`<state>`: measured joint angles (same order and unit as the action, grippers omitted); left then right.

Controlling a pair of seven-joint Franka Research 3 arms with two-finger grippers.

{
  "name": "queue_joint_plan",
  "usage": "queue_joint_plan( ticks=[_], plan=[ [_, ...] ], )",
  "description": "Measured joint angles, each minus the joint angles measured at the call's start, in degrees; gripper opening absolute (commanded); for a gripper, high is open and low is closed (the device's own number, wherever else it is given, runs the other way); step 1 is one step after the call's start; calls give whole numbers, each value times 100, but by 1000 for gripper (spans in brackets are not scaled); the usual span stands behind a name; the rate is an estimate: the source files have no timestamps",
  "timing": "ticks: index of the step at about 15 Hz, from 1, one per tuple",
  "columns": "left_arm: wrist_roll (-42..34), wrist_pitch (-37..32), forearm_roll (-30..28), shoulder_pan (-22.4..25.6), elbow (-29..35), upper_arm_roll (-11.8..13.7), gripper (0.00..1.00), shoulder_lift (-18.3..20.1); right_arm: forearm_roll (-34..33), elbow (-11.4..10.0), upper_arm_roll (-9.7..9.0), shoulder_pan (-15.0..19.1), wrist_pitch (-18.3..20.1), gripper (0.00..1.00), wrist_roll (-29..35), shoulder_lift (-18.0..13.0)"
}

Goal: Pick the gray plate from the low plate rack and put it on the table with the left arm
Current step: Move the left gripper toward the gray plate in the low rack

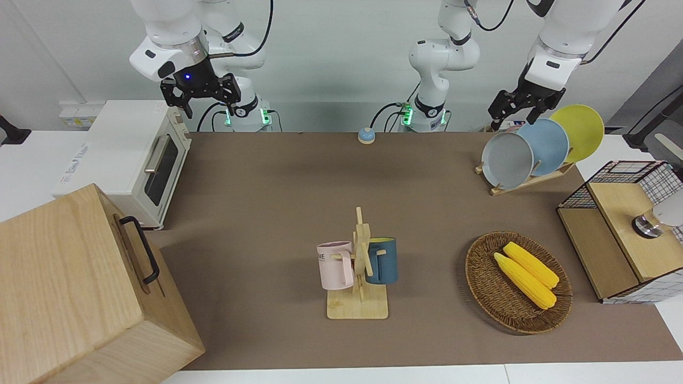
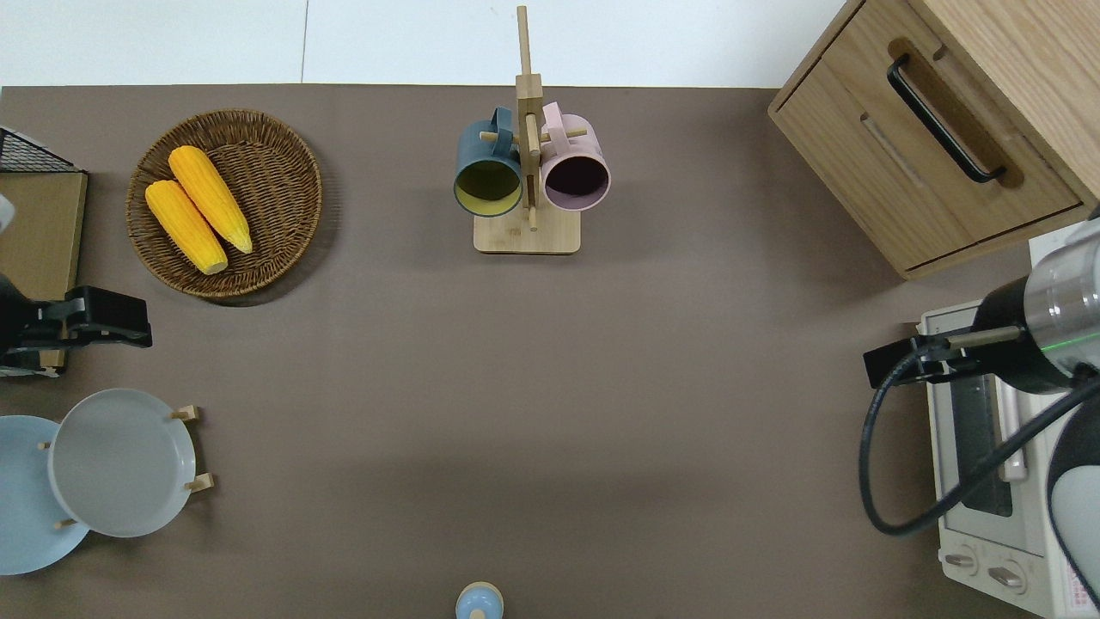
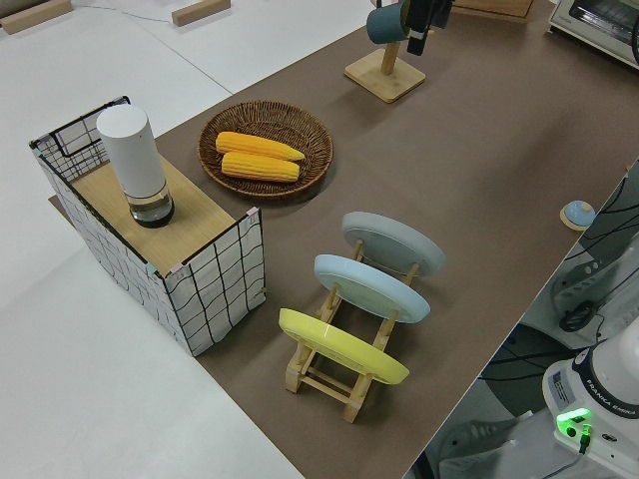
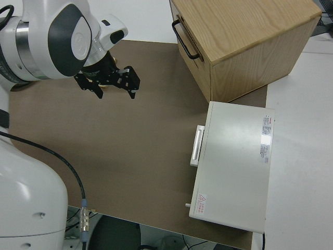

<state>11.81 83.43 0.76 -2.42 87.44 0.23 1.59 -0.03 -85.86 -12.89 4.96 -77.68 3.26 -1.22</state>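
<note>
The gray plate (image 1: 507, 160) leans in the low plate rack (image 1: 525, 181) at the left arm's end of the table (image 1: 267, 186), in the slot nearest the table's middle. It also shows in the overhead view (image 2: 120, 462) and the left side view (image 3: 392, 242). A sky-blue plate (image 1: 549, 146) and a yellow plate (image 1: 581, 130) stand in the other slots. My left gripper (image 1: 515, 110) is open and empty in the air. In the overhead view it (image 2: 107, 309) is over the mat between the rack and the wire basket. My right gripper (image 1: 200, 98) is open and parked.
A wire basket with a wooden shelf (image 1: 624, 229) and a wicker basket with two corn cobs (image 1: 517, 280) stand farther from the robots than the rack. A mug stand (image 1: 360, 266) is mid-table. A toaster oven (image 1: 128, 160) and a wooden cabinet (image 1: 80, 288) are at the right arm's end.
</note>
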Motion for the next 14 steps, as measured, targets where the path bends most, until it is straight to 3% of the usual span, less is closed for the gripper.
queue_joint_plan(
  ticks=[3, 6, 10, 14],
  plan=[
    [-3, -14, 0, 0, 195, 0, 995, 90, 0, 0, 0, 0, 0, 987, 0, 0],
    [-49, 11, 93, -4, 769, -2, 995, 434, 0, 0, 0, 0, 0, 990, 0, 0],
    [-150, 112, 875, -9, 1479, -4, 991, 758, 0, 0, 0, 0, 0, 990, 0, 0],
    [-161, 647, 1784, -3, 2271, 20, 991, 916, 0, 0, 0, 0, 0, 990, 0, 0]
  ],
)
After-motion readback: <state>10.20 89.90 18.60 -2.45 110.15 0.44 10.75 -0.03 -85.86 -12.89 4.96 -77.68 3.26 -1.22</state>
